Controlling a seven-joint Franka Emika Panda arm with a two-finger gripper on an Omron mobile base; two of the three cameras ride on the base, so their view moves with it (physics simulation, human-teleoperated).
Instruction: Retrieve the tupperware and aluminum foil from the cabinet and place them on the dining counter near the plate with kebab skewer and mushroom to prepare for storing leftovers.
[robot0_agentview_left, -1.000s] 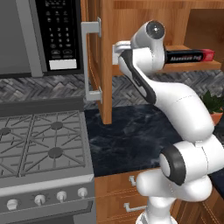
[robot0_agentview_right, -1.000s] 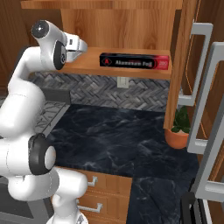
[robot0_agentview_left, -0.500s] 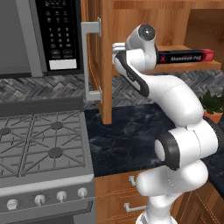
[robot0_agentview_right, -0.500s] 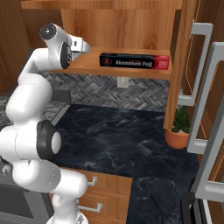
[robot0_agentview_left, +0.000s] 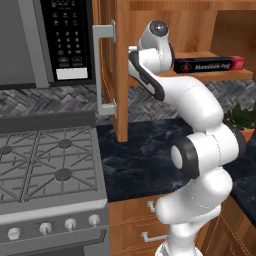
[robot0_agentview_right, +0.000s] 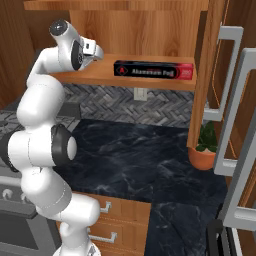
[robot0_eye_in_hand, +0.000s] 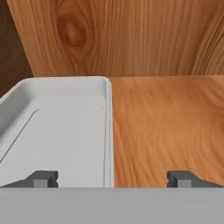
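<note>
The tupperware (robot0_eye_in_hand: 57, 131) is a pale grey, shallow container lying flat on the wooden cabinet shelf (robot0_eye_in_hand: 166, 122). In the hand view it fills the left half. My gripper (robot0_eye_in_hand: 113, 178) is open just in front of it, with the container's right rim running between the two fingertips (robot0_eye_in_hand: 43, 178) and nothing gripped. From the right base view, the hand (robot0_agentview_right: 92, 50) reaches onto the left end of the shelf. The aluminum foil (robot0_agentview_right: 152, 71) is a long black and red box further right on the same shelf (robot0_agentview_left: 210, 65). The plate with kebab skewer and mushroom is out of view.
The open cabinet door (robot0_agentview_left: 107, 75) hangs just left of my arm, beside the microwave (robot0_agentview_left: 45, 45). Below are a gas stove (robot0_agentview_left: 50, 160) and a dark stone counter (robot0_agentview_right: 135, 155). A potted plant (robot0_agentview_right: 202, 147) stands under the cabinet's right side. Tall grey handles (robot0_agentview_right: 235, 125) stand at the right.
The arm's upper joints have swung in toward the cabinet and the hand has gone a little deeper onto the shelf. The jaws stay open and the foil box has not moved.
</note>
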